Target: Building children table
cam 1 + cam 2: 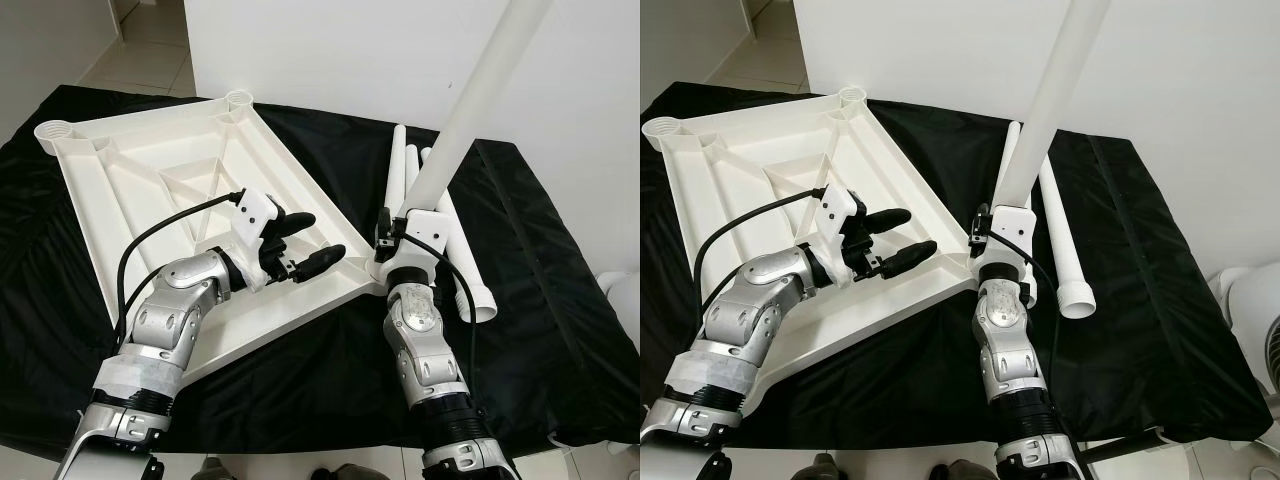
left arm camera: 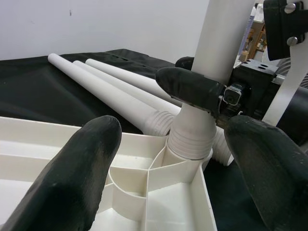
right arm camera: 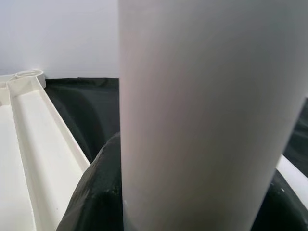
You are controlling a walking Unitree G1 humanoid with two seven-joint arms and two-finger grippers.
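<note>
White plastic everywhere, so go by shape. From the left eye you see the tabletop (image 1: 180,190) lying underside up on the black cloth (image 1: 520,300) that covers the desk. Your right claw (image 1: 410,225) is clamped on a leg (image 1: 470,110) standing upright in the near corner socket (image 1: 372,272), while your left claw (image 1: 305,242) hovers open above the tabletop's near edge, holding nothing.

From the right eye, spare legs (image 1: 1065,250) lie on the cloth just beside that corner.

Your left wrist shows the leg's ribbed end (image 2: 192,139) seated in the socket, with your right claw's finger (image 2: 190,89) pressed on it.

Your right wrist shows the leg (image 3: 202,106) pinched between the black fingers (image 3: 94,197).

If you turn it while it leans, the ribs could jam or pop out, and the unsteadied tabletop may slide on the cloth.
</note>
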